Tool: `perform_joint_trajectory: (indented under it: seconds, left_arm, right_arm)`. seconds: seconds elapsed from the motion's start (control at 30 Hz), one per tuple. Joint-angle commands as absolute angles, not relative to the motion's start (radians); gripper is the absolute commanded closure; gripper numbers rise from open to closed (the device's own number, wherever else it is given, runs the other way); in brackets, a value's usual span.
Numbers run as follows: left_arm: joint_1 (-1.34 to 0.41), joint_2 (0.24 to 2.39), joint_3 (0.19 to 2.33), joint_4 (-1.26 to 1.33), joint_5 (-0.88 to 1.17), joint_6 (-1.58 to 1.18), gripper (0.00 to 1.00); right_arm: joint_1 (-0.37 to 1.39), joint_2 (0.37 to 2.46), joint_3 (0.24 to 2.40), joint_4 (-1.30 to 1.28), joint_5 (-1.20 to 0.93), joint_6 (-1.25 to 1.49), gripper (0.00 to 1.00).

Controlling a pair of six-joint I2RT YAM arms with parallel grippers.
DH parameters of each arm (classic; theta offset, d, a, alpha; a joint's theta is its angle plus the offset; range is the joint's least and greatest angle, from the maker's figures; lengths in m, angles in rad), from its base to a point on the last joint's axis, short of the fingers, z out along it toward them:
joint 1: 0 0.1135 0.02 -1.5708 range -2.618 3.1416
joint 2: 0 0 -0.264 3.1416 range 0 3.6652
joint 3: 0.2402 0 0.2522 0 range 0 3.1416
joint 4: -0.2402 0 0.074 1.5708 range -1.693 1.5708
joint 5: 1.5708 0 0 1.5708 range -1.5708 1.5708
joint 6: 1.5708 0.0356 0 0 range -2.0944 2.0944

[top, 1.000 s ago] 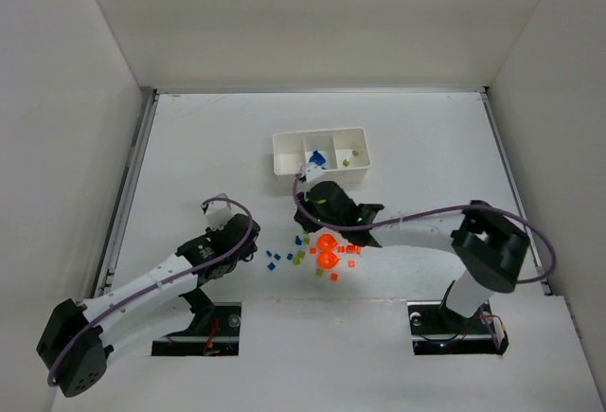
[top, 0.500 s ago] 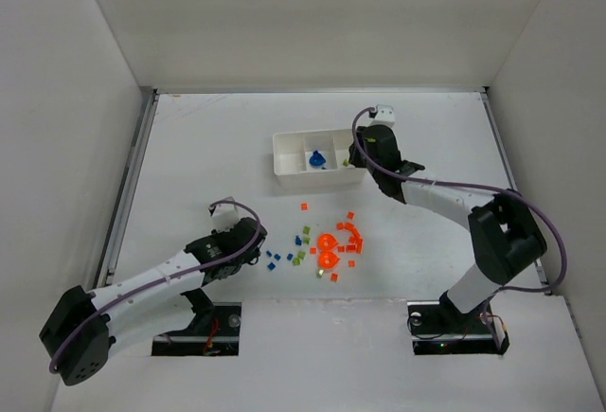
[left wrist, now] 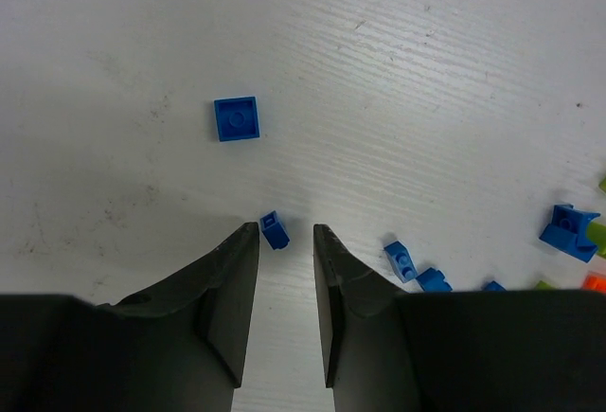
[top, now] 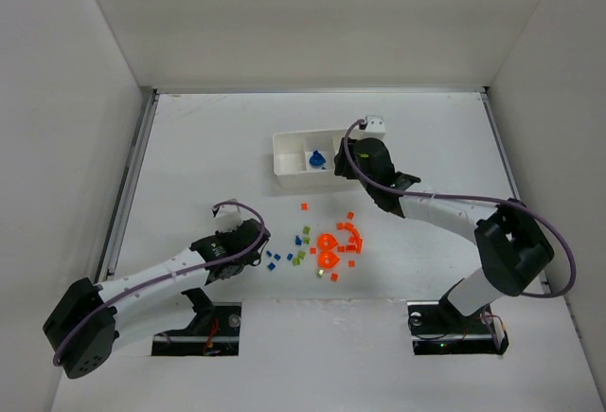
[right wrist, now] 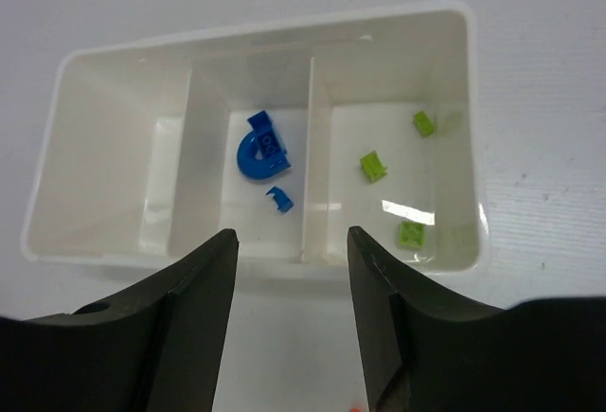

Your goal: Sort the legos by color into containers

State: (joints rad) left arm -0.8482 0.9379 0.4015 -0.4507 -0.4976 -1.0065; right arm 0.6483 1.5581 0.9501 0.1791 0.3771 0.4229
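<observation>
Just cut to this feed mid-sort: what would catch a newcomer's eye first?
The bright orange pile at centre, with blue and green bricks scattered at its left. Behind it, the white tray holds a blue curved piece in its middle compartment, with the right gripper open over it.

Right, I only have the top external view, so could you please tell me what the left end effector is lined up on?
Observer: A tiny blue brick lies on the table between the tips of the left end effector, whose jaws stand apart on either side of it.
Operator: Thank you. The right compartment of the tray is hidden for me; what is in it?
Observer: Three yellow-green bricks, seen in the right wrist view.
Operator: And is the right end effector holding anything?
Observer: No, its jaws are half open and empty, above the tray's near wall.
</observation>
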Motion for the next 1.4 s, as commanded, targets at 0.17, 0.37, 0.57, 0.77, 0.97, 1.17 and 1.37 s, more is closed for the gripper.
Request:
perform_joint_trajectory:
  seconds: [0.17,0.37,0.57,0.77,0.97,1.17,1.37]
  left_arm:
    - [-0.852,0.969,0.374,-0.379,-0.543,-1.023,0.79]
    - [-0.867,0.974,0.374,-0.362,-0.577,-1.014,0.93]
    - [-0.898,0.98,0.484,-0.354,-0.612,-0.956,0.96]
    - [-0.849,1.121,0.711,-0.059,-0.598,-0.734,0.95]
    - [-0.765,1.471,1.04,0.208,-0.474,-0.52,0.92]
    - [-0.683,1.787,1.265,0.238,-0.331,-0.525,0.91]
    - [-0.665,1.891,1.355,0.253,-0.278,-0.546,0.71]
  right_arm:
    - [0.766,1.405,0.772,0.213,0.394,0.46,0.46]
    - [0.783,1.339,0.683,0.218,0.396,0.488,0.46]
    - [0.783,1.255,0.604,0.222,0.396,0.5,0.46]
    - [0.788,1.221,0.548,0.227,0.399,0.538,0.48]
    - [0.789,1.144,0.509,0.204,0.416,0.565,0.48]
    - [0.849,1.123,0.517,0.184,0.425,0.575,0.5]
    - [0.864,1.111,0.518,0.155,0.423,0.575,0.49]
